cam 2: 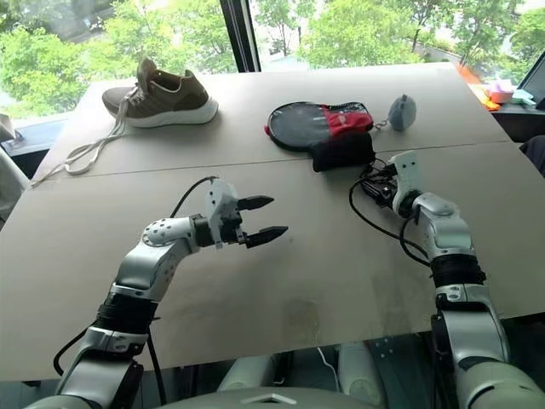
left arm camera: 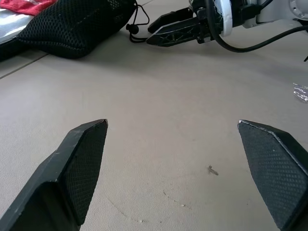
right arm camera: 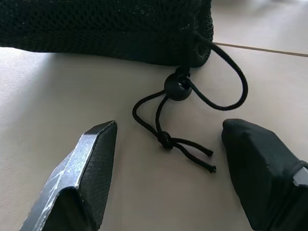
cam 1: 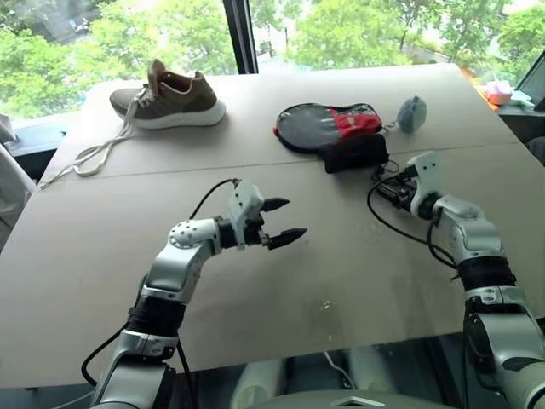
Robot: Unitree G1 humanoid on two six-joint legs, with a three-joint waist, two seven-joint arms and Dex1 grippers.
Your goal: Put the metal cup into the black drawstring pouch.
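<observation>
Fingers of your right gripper are gaping around the black drawstring pouch's cord, probably for pulling; left gripper is waiting open.

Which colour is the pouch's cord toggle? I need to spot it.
Black, like the cord; the toggle on the black drawstring pouch shows best in the right wrist view.

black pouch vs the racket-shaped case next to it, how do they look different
The black drawstring pouch is plain black mesh fabric; the racket-shaped case mixes black, grey and red. The pouch is the smaller, a bulging soft bundle, while the case lies flat with a rounded outline. The pouch ends in a thin cord with a round toggle, trailing in front of the open right gripper; no such cord is visible on the case. Both rest on the table, the pouch touching the case.
</observation>
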